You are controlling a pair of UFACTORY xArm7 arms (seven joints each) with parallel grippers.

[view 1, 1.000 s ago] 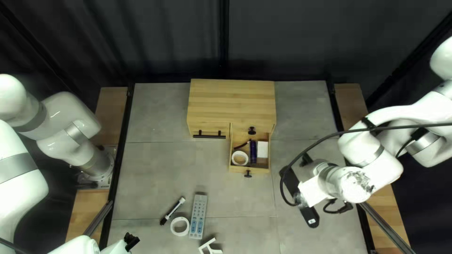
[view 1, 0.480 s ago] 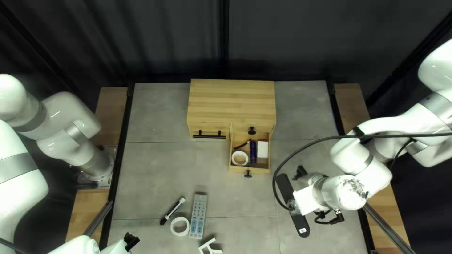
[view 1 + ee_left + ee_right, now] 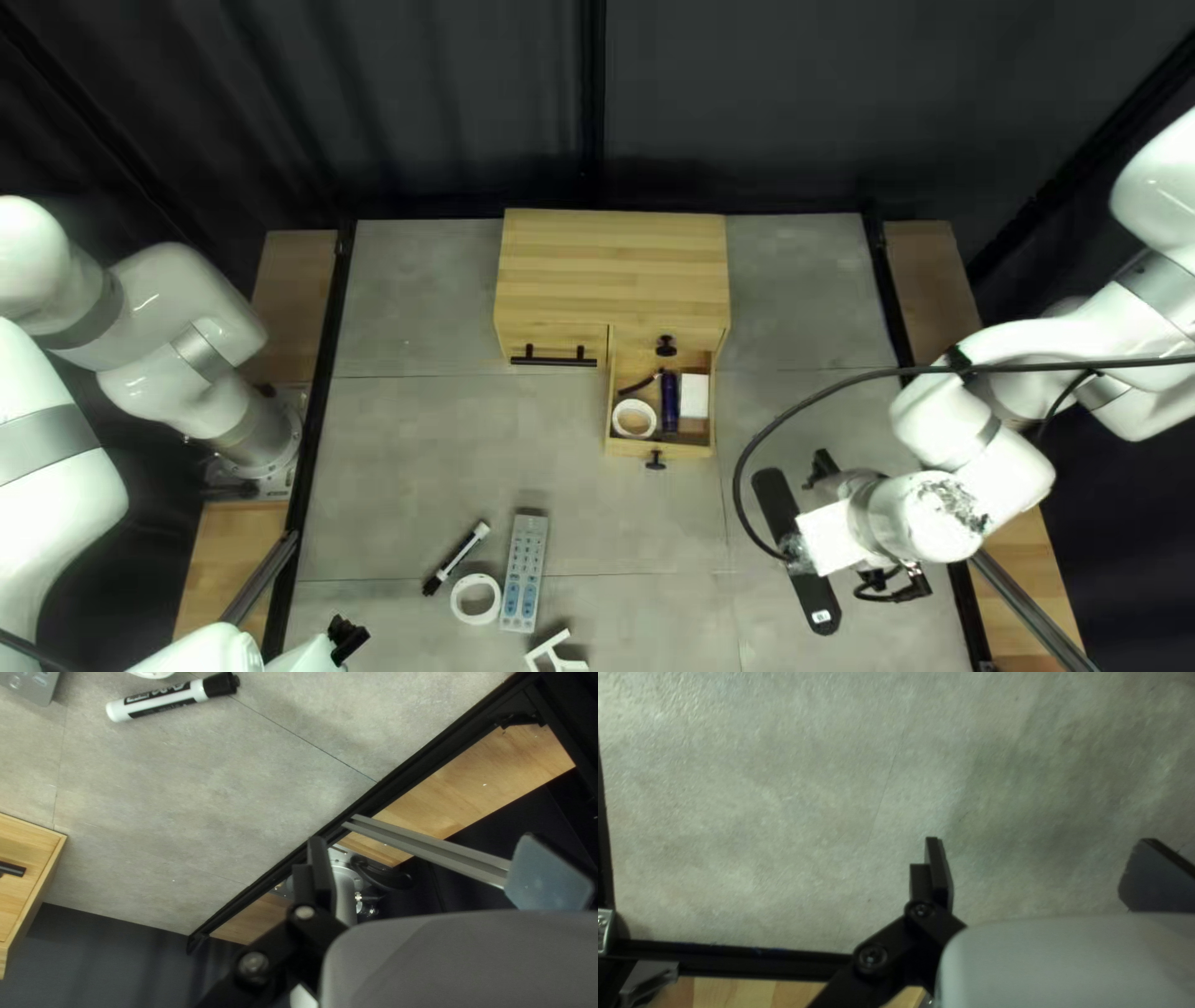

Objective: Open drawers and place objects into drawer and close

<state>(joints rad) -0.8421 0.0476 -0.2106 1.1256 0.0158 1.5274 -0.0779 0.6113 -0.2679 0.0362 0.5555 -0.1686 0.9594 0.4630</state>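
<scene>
Starting at the left, the left gripper (image 3: 423, 849) has its fingers apart, with nothing between them. The marker (image 3: 456, 558) lies loose beside the tape roll (image 3: 457, 600); being round, it could roll away if a finger nudges it before both sides meet. The roll sits just beside the remote control (image 3: 524, 573), so a wide grasp may strike the remote. Nearer the table's near edge, the white bracket (image 3: 557, 661) is cut off by the view, and an off-centre pinch could tip it.

The handled drawer (image 3: 520, 339) is shut. The lower right drawer (image 3: 629, 447) stands open, holding a second roll (image 3: 619, 420), a small dark item (image 3: 639, 383), a dark bottle (image 3: 670, 398) and a white box (image 3: 695, 396). Anything proud of the rim could jam it on closing; an off-centre push could skew it.

At the right, the slack cable (image 3: 896, 371) loops toward the drawer side and may snag as the arm swings. The right gripper (image 3: 1039, 852) is likewise spread and empty, above bare tabletop.
</scene>
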